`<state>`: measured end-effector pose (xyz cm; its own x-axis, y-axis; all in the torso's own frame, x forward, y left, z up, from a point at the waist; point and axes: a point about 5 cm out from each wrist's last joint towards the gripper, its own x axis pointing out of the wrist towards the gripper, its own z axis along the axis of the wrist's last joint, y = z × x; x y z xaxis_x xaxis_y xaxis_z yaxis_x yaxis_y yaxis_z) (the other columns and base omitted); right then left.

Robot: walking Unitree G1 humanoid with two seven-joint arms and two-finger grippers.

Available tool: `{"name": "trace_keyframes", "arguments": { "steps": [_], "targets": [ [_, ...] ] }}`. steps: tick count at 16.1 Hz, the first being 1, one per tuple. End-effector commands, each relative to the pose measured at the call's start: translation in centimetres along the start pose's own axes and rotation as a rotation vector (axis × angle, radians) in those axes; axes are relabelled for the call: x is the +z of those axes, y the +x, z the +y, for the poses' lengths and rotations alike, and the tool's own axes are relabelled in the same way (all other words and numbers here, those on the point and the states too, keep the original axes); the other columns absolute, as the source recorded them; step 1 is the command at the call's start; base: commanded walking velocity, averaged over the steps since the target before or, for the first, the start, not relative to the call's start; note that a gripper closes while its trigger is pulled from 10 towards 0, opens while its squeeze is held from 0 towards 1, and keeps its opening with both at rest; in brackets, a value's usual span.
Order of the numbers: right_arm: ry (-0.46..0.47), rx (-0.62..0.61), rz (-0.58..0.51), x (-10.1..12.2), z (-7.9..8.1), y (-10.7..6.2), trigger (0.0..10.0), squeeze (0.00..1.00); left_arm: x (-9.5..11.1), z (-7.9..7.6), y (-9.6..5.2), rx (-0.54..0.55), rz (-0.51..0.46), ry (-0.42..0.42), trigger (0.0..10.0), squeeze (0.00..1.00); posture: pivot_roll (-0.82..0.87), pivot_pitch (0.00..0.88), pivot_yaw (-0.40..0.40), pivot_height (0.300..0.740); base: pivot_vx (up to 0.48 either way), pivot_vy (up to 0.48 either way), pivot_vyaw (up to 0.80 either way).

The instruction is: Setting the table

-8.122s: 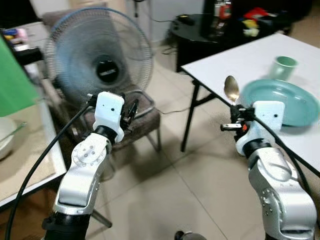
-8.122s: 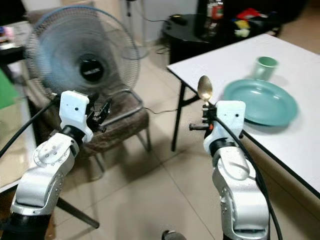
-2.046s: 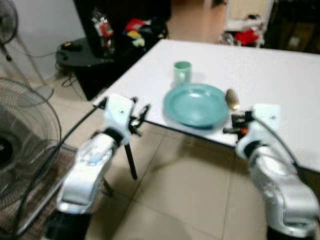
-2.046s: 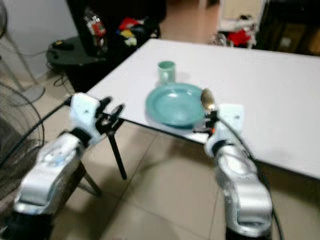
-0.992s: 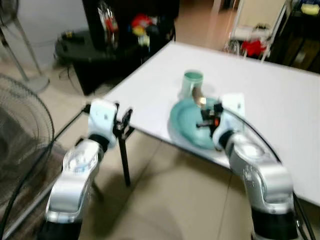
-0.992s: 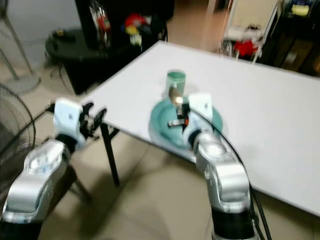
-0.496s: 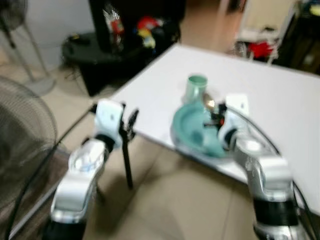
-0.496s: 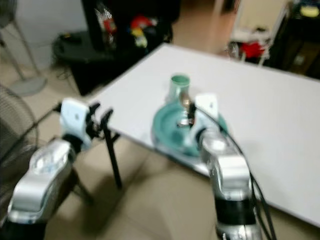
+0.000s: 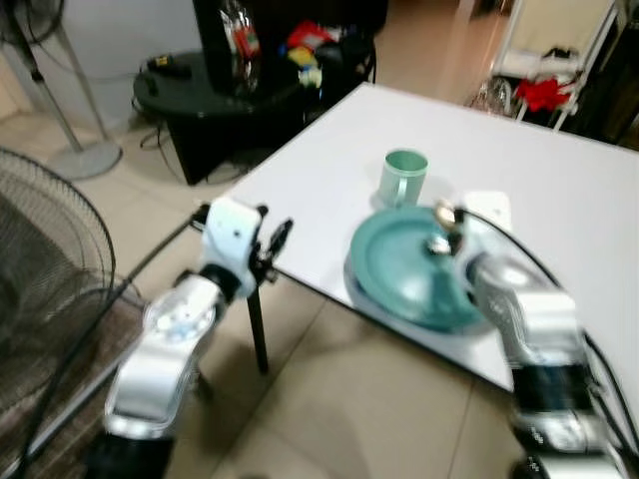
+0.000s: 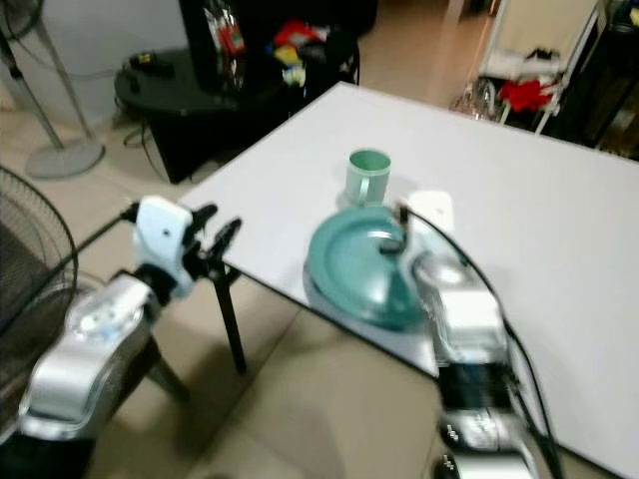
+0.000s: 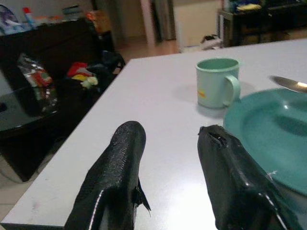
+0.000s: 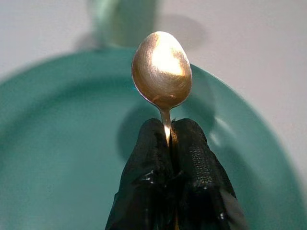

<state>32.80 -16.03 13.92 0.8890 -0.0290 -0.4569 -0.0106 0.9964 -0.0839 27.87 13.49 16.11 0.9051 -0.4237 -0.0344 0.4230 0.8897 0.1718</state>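
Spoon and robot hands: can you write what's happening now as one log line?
right gripper: shut on spoon, over plate | left gripper: open, near table edge | mug: behind plate

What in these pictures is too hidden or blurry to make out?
- Spoon handle: right wrist view, hidden between the right tool's closed fingers.
- Whether the spoon touches the plate: eye views too blurred.
- Mug's yellow mark: left wrist view, too small to read.
- Clutter on the black side table: blurred.
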Motion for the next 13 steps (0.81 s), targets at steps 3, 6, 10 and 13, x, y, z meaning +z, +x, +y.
{"name": "trace_keyframes", "arguments": {
  "steps": [3, 6, 10, 13],
  "targets": [
    [0.002, -0.018, 0.035, 0.1, -0.1, 0.8, 10.0, 0.00, 0.7, -0.7, 0.1, -0.148, -0.008, 0.018, 10.0, 0.00, 0.06, 0.000, 0.010, 0.740, 0.000, 0.000, 0.00],
    [0.003, -0.034, 0.069, -0.2, -0.2, 1.3, 10.0, 0.00, 0.7, -1.6, -0.2, -0.303, 0.014, 0.024, 10.0, 0.00, 0.06, 0.000, 0.008, 0.740, 0.000, 0.000, 0.00],
    [0.002, -0.080, 0.091, -0.8, -0.7, 1.9, 10.0, 0.00, 0.7, -2.4, -0.5, -0.388, 0.024, 0.029, 10.0, 0.00, 0.06, 0.000, 0.012, 0.740, 0.000, 0.000, 0.00],
    [-0.012, -0.132, 0.066, -0.5, -1.5, 2.4, 10.0, 0.00, 0.9, -2.5, -0.5, -0.422, 0.022, 0.025, 10.0, 0.00, 0.06, 0.000, 0.015, 0.740, 0.000, 0.000, 0.00]
  ]
}}
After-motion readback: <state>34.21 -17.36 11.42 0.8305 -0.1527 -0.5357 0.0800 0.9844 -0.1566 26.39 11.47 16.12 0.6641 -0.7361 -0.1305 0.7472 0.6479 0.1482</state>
